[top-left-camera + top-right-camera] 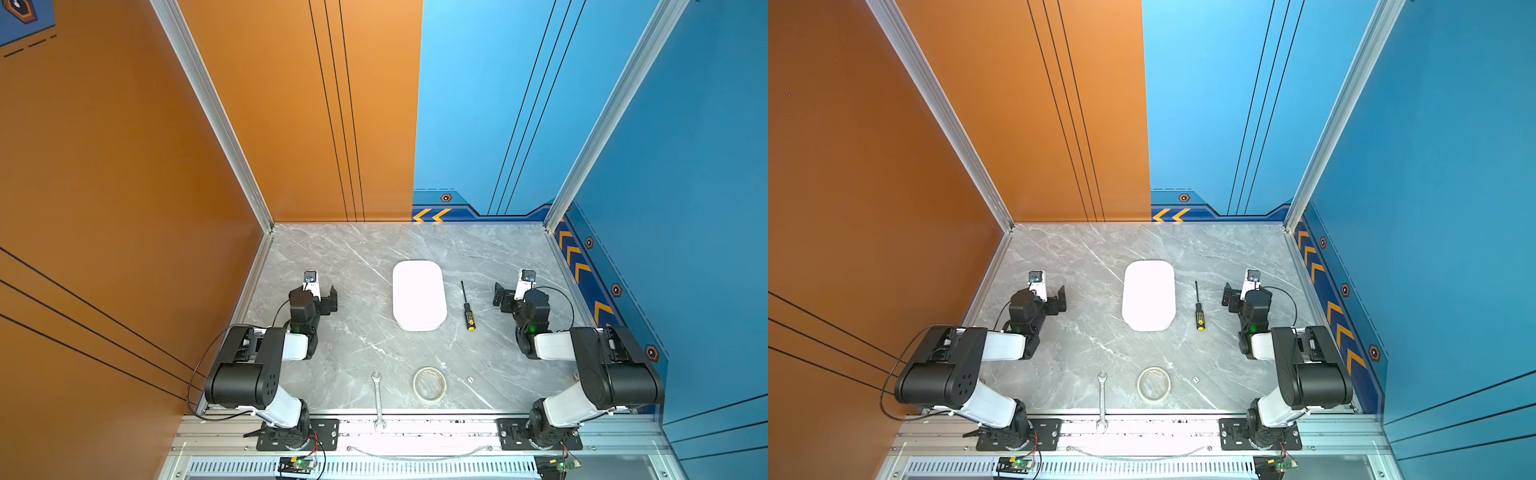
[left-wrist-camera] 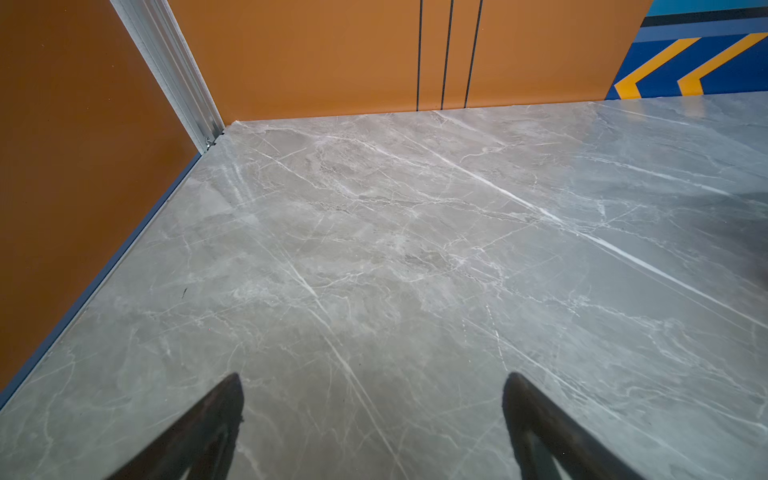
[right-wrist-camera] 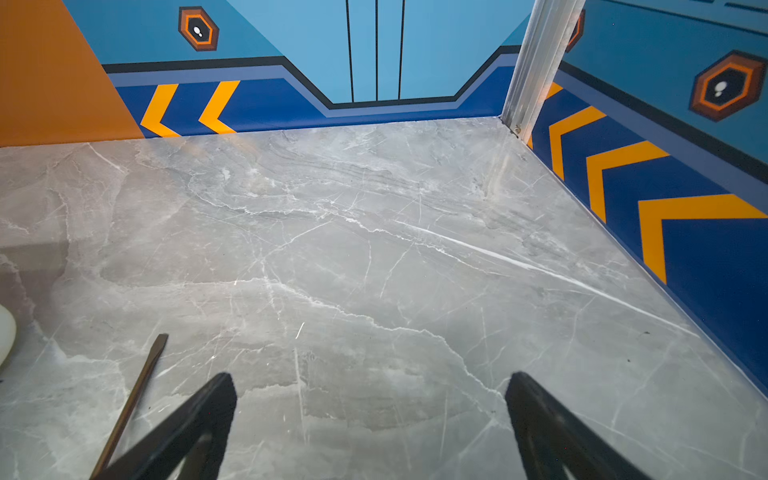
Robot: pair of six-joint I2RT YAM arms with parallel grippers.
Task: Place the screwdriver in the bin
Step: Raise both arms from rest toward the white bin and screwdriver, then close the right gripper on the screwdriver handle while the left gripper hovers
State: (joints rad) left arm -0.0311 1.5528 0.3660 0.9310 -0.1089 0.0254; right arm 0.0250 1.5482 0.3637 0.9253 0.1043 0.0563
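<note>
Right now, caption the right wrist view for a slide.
Open right gripper over the marble table, screwdriver lying beside it, not yet grasped.

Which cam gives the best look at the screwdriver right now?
Either top view: the whole screwdriver shows, tip to yellow end cap, lying beside the bin. Right wrist view catches only the flat tip and part of the shaft; handle out of frame. Left wrist view misses it.
</note>
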